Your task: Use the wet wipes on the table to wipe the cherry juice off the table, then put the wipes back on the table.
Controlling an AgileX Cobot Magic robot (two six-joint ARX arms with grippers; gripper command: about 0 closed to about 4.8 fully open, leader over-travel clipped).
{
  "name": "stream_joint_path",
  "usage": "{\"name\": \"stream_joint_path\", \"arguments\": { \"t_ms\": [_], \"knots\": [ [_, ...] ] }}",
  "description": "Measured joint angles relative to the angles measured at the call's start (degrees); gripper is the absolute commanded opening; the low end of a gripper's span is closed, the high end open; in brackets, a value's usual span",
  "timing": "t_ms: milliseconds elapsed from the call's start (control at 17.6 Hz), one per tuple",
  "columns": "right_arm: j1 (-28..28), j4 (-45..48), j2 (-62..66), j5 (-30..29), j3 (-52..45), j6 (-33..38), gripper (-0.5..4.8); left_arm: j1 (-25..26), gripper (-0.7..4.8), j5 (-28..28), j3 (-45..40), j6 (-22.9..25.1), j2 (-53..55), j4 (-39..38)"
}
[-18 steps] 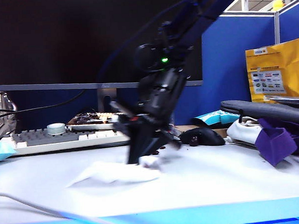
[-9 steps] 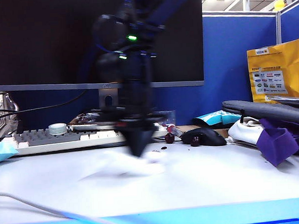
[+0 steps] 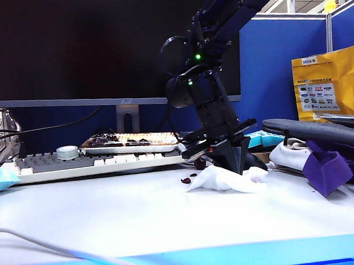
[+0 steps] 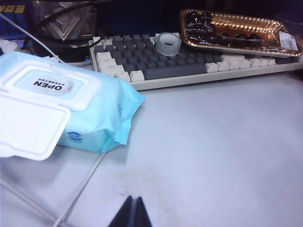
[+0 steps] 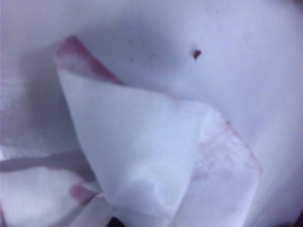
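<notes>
Table (image 3: 110, 223), wide white desk w/ light blue front edge, carries everything; bare middle is where wiping happens. Behind it a dark monitor (image 3: 73, 49), a keyboard (image 3: 78, 165) and a foil tray of cherries (image 3: 130, 141) resting on the keyboard's back edge, likely the source of the mess.

Right arm comes down from upper right; right gripper (image 3: 228, 165) sits low at the table just right of centre, jaws pinched together on the wet wipe (image 3: 226, 180), which trails out crumpled on the surface beneath it. Judging by that low pinch, the wipe is being dragged across the stain rather than lifted. Dark pulp bits (image 3: 186, 180) lie just left of the wipe, not yet picked up.

Left gripper (image 4: 131, 215) hangs parked over the table's left side, tips together, holding nothing, prob. kept clear of the work.

Views differ: ext. cam shows arm pose, layout and the dark pulp bits. Right wrist cam shows pink-red juice (image 5: 215, 151) soaked into the wipe's folds plus one dark speck (image 5: 196, 54) on bare table nearby. Left wrist cam shows the light blue wipes pack (image 4: 71, 113) w/ lid flipped open, and a tape roll (image 4: 168, 43) on the keyboard.
</notes>
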Motion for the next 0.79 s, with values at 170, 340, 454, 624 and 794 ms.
{"name": "stream_joint_path", "arguments": {
  "t_ms": [170, 340, 454, 624, 794],
  "knots": [
    [-0.3, -4.4, 2.2, -2.5, 6.2, 0.0, 0.44, 0.0, -0.04, 0.0, 0.0, 0.0, 0.0, 0.0],
    [-0.2, -5.0, 1.5, -7.7, 14.9, 0.0, 1.17, 0.0, -0.04, 0.0, 0.0, 0.0, 0.0, 0.0],
    [0.0, -4.7, 0.9, -9.4, 17.6, 0.0, 1.18, 0.0, -0.04, 0.0, 0.0, 0.0, 0.0, 0.0],
    [0.0, -5.2, 0.6, -12.5, 18.4, 0.1, 1.18, 0.0, -0.04, 0.0, 0.0, 0.0, 0.0, 0.0],
    [0.1, -5.2, -3.2, -12.8, 18.5, 0.6, 2.37, 0.0, -0.04, 0.0, 0.0, 0.0, 0.0, 0.0]
  ]
}}
